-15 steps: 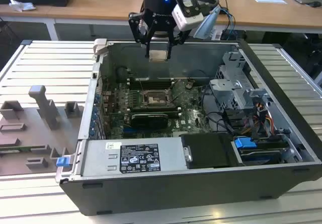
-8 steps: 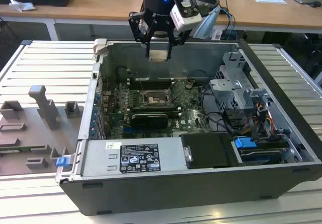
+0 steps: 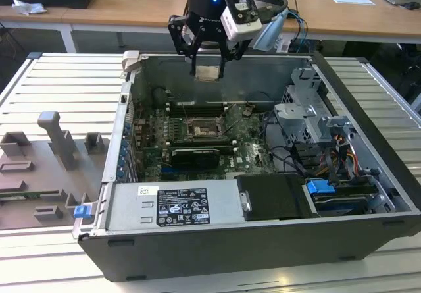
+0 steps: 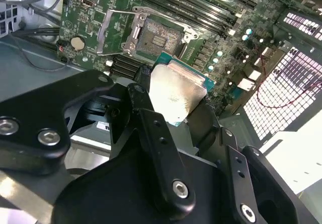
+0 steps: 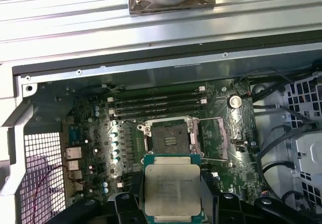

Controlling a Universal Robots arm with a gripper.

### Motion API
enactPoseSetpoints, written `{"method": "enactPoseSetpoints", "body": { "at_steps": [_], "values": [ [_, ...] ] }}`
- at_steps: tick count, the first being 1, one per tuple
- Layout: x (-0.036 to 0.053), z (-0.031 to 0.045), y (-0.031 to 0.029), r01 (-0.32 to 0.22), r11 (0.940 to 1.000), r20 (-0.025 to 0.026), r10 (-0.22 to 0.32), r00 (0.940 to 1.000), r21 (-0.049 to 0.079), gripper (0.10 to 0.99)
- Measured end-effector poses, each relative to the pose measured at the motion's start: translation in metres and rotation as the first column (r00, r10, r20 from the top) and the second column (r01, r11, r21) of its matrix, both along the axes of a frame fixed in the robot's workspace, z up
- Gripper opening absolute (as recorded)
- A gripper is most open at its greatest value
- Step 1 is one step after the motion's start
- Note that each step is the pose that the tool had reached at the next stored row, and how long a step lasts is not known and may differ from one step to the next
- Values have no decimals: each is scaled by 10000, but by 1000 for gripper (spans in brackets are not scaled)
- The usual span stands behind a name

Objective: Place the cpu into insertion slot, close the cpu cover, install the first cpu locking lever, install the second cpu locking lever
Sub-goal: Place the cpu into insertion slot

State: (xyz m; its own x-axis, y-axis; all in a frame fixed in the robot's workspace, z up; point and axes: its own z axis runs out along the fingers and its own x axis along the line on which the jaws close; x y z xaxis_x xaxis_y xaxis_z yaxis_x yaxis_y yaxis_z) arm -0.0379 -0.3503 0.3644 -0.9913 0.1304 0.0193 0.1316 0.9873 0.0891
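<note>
Gripper (image 3: 208,66) is clamped on the chip (image 3: 208,74), black fingers (image 4: 151,128) pressing two opposite edges. The chip hangs flat just below the fingertips with its pale metal face showing in both wrist views (image 4: 176,90) (image 5: 172,186).

Position: in the exterior view the chip is in the air above the open computer case (image 3: 217,253), in line with the far wall and well apart from the green board (image 3: 253,151) below. No contact with board or socket.

Socket (image 3: 199,128): black frame with a dark centre, nothing seated in it. In the first wrist view it (image 5: 168,138) appears just beyond the chip's far edge. The second wrist view shows the same, socket (image 4: 153,36) past the chip.

Cover (image 5: 214,138): swung open, standing to one side of the socket. It is also seen as a silver frame (image 4: 113,30) beside the socket in the second wrist view.

Memory slots (image 5: 156,103) run along the socket's far side. The case sits on a ribbed metal table (image 3: 59,76).
</note>
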Motion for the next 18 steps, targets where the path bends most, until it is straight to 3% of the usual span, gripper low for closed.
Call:
{"method": "enactPoseSetpoints", "body": {
  "at_steps": [18],
  "values": [
    [0,-3,0,664,9978,0,-664,9978,1,541]
  ]
}}
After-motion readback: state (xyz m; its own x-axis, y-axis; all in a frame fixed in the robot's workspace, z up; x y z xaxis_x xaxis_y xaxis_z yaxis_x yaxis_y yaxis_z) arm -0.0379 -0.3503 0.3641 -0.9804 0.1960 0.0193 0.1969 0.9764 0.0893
